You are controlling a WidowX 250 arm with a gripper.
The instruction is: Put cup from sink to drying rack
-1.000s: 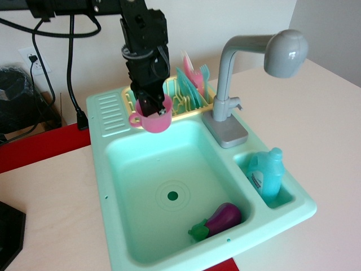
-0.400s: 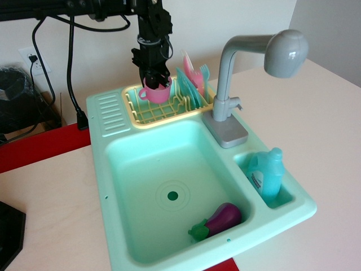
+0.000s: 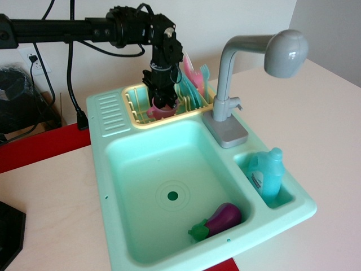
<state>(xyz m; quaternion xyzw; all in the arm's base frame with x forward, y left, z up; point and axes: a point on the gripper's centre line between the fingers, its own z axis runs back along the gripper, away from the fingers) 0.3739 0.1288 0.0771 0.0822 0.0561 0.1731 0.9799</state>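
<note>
The pink cup (image 3: 163,110) sits low in the pale-yellow drying rack (image 3: 138,107) at the back of the mint-green sink (image 3: 121,169). My black gripper (image 3: 165,100) reaches straight down onto the cup, its fingers at the cup's rim. The gripper's body hides the fingertips, so I cannot tell whether they still pinch the rim. The cup's rim, handle and body show above the rack's front edge.
Pink and teal plates and a teal fork (image 3: 194,79) stand in the rack's right half. A grey faucet (image 3: 242,68) rises right of the rack. A purple eggplant (image 3: 221,219) lies in the basin's front right. A blue bottle (image 3: 265,174) stands in the side compartment.
The gripper carried the cup from above the basin's back edge over the rack, then lowered it down into the rack.
</note>
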